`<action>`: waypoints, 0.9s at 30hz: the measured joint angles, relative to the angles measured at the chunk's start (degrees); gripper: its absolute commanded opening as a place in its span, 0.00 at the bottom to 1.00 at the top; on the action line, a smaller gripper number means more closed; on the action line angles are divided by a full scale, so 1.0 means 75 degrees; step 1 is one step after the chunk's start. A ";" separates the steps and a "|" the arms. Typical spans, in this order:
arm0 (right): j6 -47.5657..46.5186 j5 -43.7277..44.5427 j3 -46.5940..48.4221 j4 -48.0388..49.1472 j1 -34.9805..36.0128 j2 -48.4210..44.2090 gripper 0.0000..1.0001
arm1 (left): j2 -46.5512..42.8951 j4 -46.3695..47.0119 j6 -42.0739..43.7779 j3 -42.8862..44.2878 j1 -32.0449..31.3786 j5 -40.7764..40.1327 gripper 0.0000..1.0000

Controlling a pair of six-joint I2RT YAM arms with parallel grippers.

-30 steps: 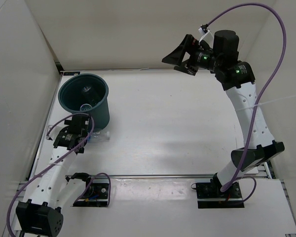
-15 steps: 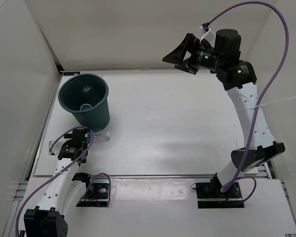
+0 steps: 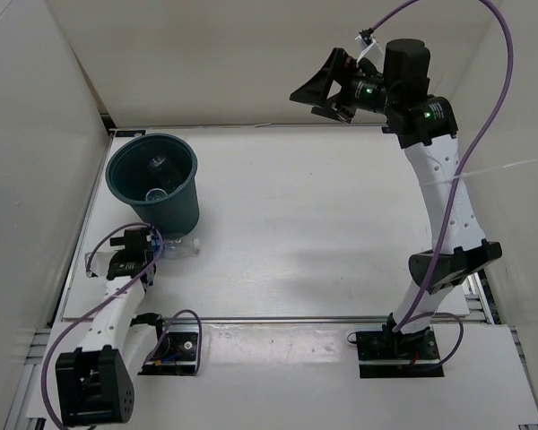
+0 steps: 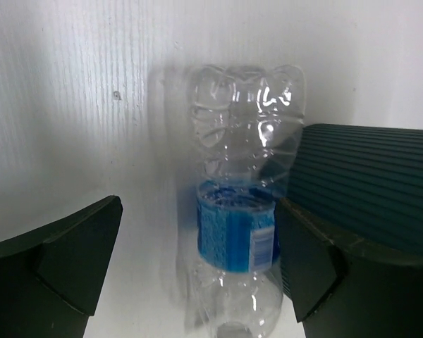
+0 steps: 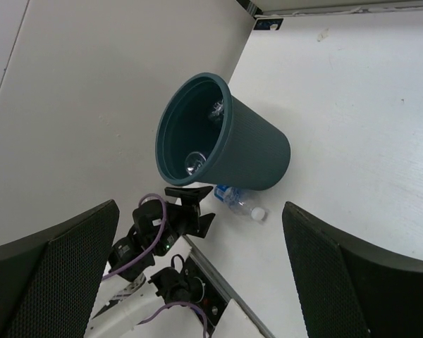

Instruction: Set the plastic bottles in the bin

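A clear bottle with a blue label (image 4: pixel 238 232) lies on the white table against the base of the dark teal bin (image 4: pixel 381 183). My left gripper (image 4: pixel 197 211) is open, low over the table, and the bottle's near end lies between its fingers (image 4: pixel 70 260), closer to the right one. From above, the bin (image 3: pixel 181 208) stands at the far left, with the bottle (image 3: pixel 185 247) and my left gripper (image 3: pixel 151 249) just in front of it. Other bottles (image 5: pixel 195 162) lie inside the bin (image 5: pixel 254 151). My right gripper (image 3: pixel 316 90) is open and empty, raised high at the back.
White walls close the table in at the left (image 3: pixel 36 161) and the back (image 3: pixel 251 63). The bin stands close to the left wall. A metal rail (image 3: pixel 287 319) runs along the table's near edge, with cable boxes below it.
My left gripper has come down beside the bin and now sits low at the bottle. My right arm has shifted slightly left and up.
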 measured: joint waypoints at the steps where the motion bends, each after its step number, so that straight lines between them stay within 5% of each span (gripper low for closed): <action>1: -0.0003 -0.0017 0.0064 -0.0023 -0.0003 0.0067 1.00 | 0.0169 0.0105 0.0052 0.0000 0.0061 0.0023 1.00; 12: -0.0044 -0.0160 0.0096 -0.0233 -0.0050 0.0125 1.00 | 0.1157 0.1358 0.0606 0.0009 0.0688 0.0525 1.00; 20: -0.0055 -0.0160 0.0082 -0.0367 -0.0050 0.0125 1.00 | 0.1757 0.1868 0.1279 0.0026 0.1116 0.1035 0.85; 23: -0.0055 -0.0160 0.0082 -0.0393 -0.0050 0.0125 1.00 | 0.1775 0.1923 0.1434 -0.0012 0.1201 0.1174 0.68; 27: -0.0052 -0.0216 0.0082 -0.0399 -0.0050 0.0125 1.00 | 0.1416 0.1955 0.1638 -0.0230 0.1300 0.1387 0.67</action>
